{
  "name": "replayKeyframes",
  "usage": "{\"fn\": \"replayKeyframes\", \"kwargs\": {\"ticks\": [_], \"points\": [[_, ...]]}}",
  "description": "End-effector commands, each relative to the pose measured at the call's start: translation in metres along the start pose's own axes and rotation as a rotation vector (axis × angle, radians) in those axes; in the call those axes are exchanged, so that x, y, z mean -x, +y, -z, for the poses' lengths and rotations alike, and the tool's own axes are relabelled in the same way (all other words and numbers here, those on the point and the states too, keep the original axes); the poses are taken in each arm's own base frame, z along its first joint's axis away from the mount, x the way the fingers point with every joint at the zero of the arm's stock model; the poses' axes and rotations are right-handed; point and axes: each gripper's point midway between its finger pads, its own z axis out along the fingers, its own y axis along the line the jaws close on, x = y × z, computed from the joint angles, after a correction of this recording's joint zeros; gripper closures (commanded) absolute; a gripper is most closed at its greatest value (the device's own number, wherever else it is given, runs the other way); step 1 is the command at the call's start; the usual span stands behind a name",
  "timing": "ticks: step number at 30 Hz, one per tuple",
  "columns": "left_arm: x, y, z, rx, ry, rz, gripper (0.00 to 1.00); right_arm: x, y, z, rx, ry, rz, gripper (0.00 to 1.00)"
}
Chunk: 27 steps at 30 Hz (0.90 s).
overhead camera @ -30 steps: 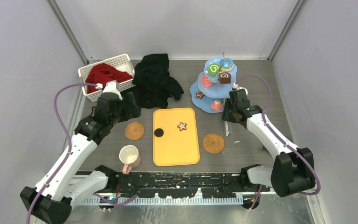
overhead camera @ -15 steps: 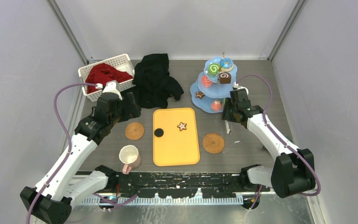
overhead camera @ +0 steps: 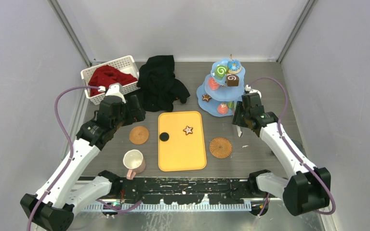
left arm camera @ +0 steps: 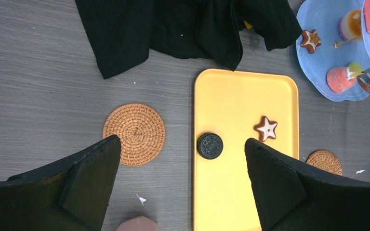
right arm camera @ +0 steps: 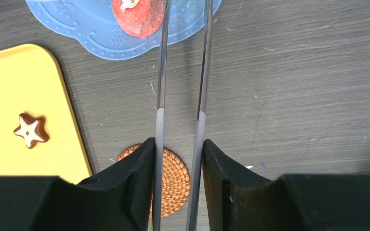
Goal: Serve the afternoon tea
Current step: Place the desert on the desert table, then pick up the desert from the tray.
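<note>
Far right, the pale-blue three-tier stand (right arm camera: 86,26), loaded with sweets. Up top, a green swirl roll (overhead camera: 220,71) beside a blue donut (overhead camera: 234,65) and a brown swirl roll; one level down, an orange-pink sweet (overhead camera: 213,83). On the bottom tier, a star cookie (overhead camera: 205,97) to the left and a red sugared sweet (right arm camera: 139,17) at the near rim.

Clamped in the right gripper (right arm camera: 178,144): metal tongs (right arm camera: 161,72), jaws pressed onto both blades, blades a little apart and reaching over the bottom tier, left blade right alongside that red sweet. Cannot tell whether touching.

Over on the left, hanging above the table with jaws spread wide and nothing between them, the left gripper (left arm camera: 180,142), above a woven coaster (left arm camera: 134,134) and the left edge of the yellow tray (left arm camera: 231,202). On the tray, a second star cookie (left arm camera: 267,129) and a round black cookie (left arm camera: 210,146), apart.

Near left, on the table, the pink-handled cream mug (overhead camera: 134,160). Just right of the tray, another coaster (overhead camera: 220,147). Far side, a black cloth (overhead camera: 161,84) next to a white basket (overhead camera: 120,62) of red cloth (overhead camera: 107,76).
</note>
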Motion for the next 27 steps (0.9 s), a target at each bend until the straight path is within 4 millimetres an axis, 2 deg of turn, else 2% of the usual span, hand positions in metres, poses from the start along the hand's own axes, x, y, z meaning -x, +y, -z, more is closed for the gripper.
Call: {"fn": "replayKeyframes", "kwargs": {"ticks": [1, 5, 12, 16, 23, 27], "points": [[0.021, -0.004, 0.009, -0.021, -0.079, 0.008, 0.01, 0.028, -0.001, 0.036, 0.010, -0.115, -0.027, 0.57], [0.021, -0.006, 0.007, -0.026, -0.074, 0.007, 0.01, 0.023, -0.005, 0.052, 0.009, -0.107, -0.023, 0.61], [0.023, -0.006, 0.007, -0.025, -0.081, 0.007, 0.01, 0.015, 0.000, 0.081, 0.068, -0.085, -0.034, 0.82], [0.022, -0.008, 0.006, -0.032, -0.076, 0.009, 0.00, -0.004, 0.017, 0.093, 0.199, -0.014, 0.023, 0.90], [0.024, -0.003, 0.006, -0.004, -0.083, 0.003, 0.01, -0.029, 0.057, 0.125, 0.508, 0.038, 0.143, 0.93], [0.025, -0.002, 0.009, 0.001, -0.086, 0.001, 0.01, -0.046, 0.082, 0.135, 0.617, 0.080, 0.244, 0.93]]}}
